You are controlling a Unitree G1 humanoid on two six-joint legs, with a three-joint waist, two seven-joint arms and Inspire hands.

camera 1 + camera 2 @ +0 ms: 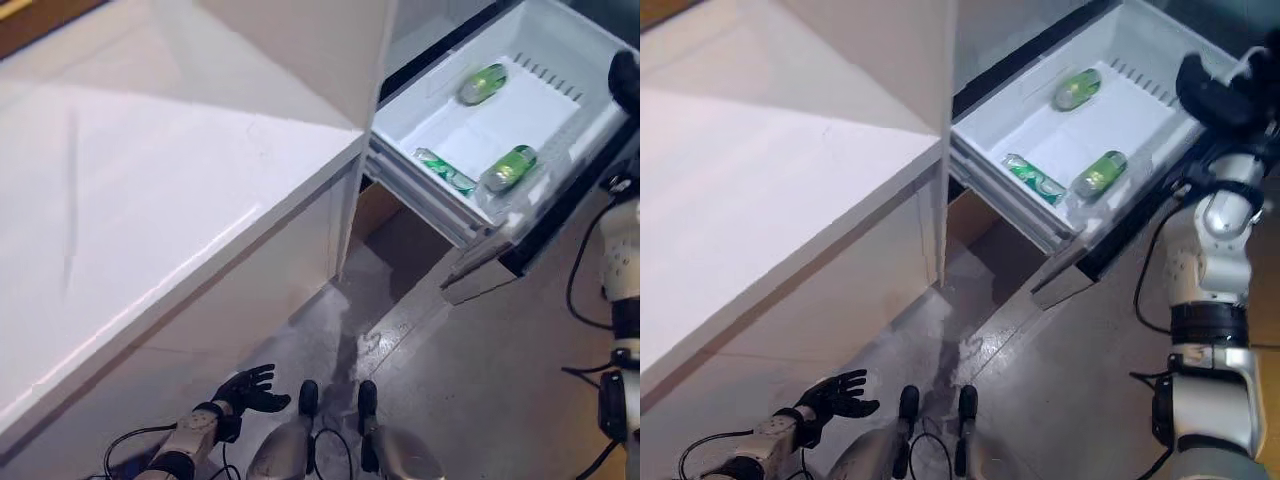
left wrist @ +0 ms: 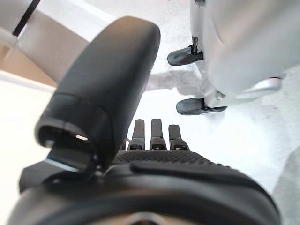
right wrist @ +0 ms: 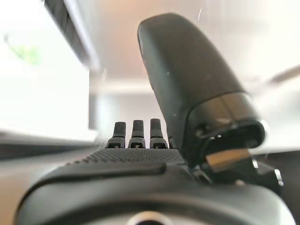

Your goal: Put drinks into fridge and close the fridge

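Note:
The fridge's white drawer (image 1: 560,55) stands pulled out at the upper right. Green cans lie in it: one at the back (image 1: 482,83), one at the front right (image 1: 510,167) and one flat at the front left (image 1: 446,171). They also show in the right eye view (image 1: 1077,88). My right hand (image 1: 1215,88) is raised at the drawer's right front edge, fingers straight (image 3: 133,133), holding nothing. My left hand (image 1: 250,388) hangs low near the floor, open and empty, its fingers (image 2: 152,133) straight.
A wide white counter (image 1: 150,200) fills the left, its corner close to the drawer. The white fridge body (image 1: 300,50) stands behind it. Grey floor (image 1: 480,380) lies below the drawer.

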